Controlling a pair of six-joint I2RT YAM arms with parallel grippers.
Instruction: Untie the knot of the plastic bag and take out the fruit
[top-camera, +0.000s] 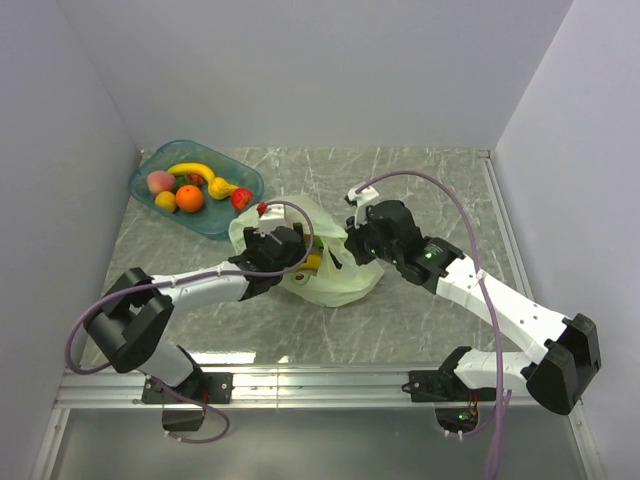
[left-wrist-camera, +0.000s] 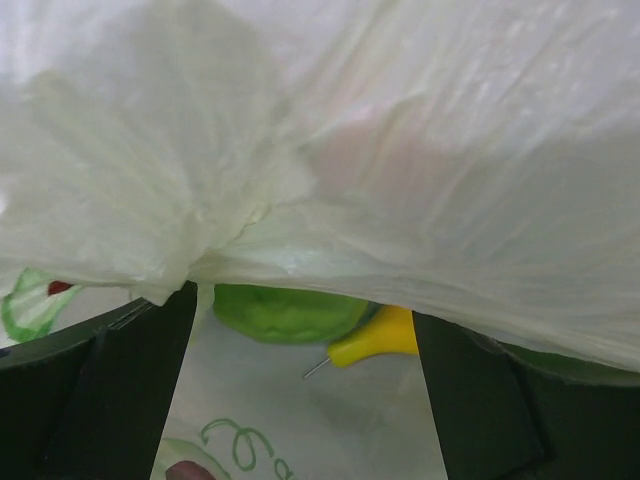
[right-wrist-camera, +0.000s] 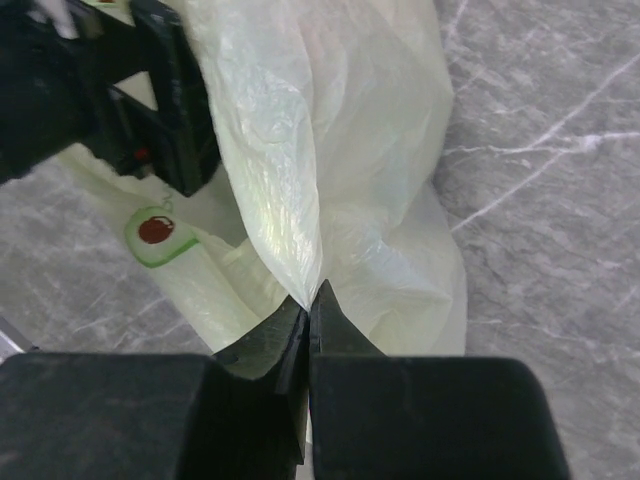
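Observation:
The pale green plastic bag (top-camera: 340, 278) lies mid-table with its mouth held up. My right gripper (top-camera: 352, 246) is shut on a fold of the bag's film (right-wrist-camera: 290, 190), pinched at its tips (right-wrist-camera: 309, 300), and holds it raised. My left gripper (top-camera: 290, 255) is open, and its fingers (left-wrist-camera: 120, 400) reach inside the bag mouth. Between them, on the bag's floor, lie a green fruit (left-wrist-camera: 285, 310) and a yellow fruit (left-wrist-camera: 385, 337) with a thin stem. The film (left-wrist-camera: 400, 150) drapes over the left gripper. I see no tied knot.
A blue-green tray (top-camera: 143, 165) at the back left holds several fruits, among them a banana (top-camera: 192, 170), an orange (top-camera: 189, 198) and a peach (top-camera: 160, 181). A small red fruit (top-camera: 262, 209) sits inside the tray at its right edge. White walls enclose the table.

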